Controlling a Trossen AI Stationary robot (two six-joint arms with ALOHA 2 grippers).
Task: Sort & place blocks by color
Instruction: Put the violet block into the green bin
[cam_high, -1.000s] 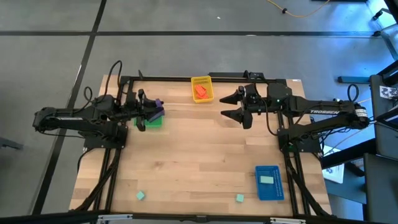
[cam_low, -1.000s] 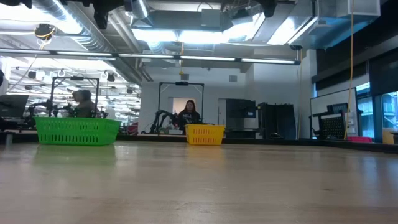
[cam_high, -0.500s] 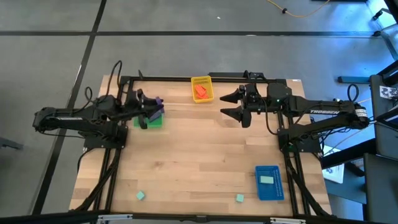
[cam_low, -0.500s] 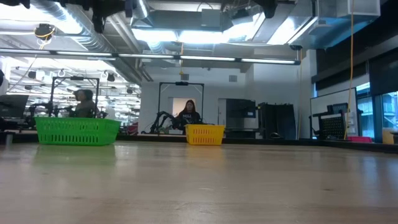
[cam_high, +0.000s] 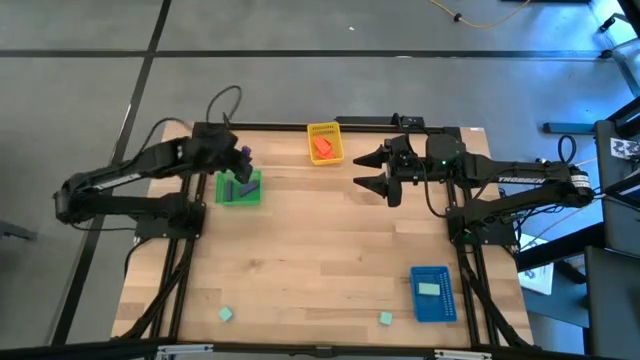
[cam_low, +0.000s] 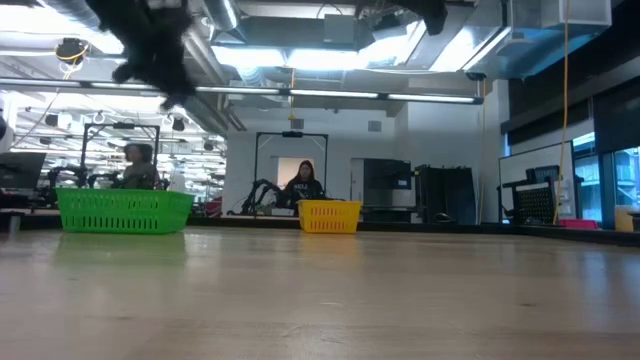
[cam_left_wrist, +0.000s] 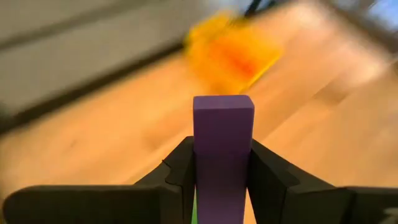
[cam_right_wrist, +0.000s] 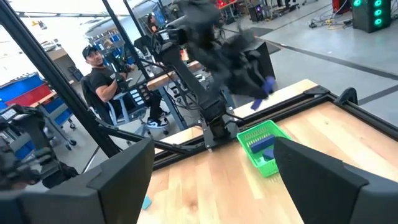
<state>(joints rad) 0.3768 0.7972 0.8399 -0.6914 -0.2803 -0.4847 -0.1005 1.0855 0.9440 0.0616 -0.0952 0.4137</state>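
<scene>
Wood-plank table on a black frame, grey floor around it, workshop with a seated person visible past the far edge. Left claw pinching a purple block upright between both fingers, block end sticking out past the tips; in the high view left claw is lifted, just beside the far edge of the green tray, which already has two purple blocks in it. Yellow tray at the far middle holds orange-red blocks. Blue tray near right holds one mint block; two more mint blocks loose on the table, one near left, one just beside the blue tray. Right claw spread wide, nothing in it, waiting above the table right of the yellow tray. Step in hand looks like dropping the purple block into the green tray. To do it well: centre the claw over bare tray floor, not over the blocks already there, come down inside the rim, keep the block upright, release low so it doesn't bounce out, lift straight up. Mint blocks likely next.
</scene>
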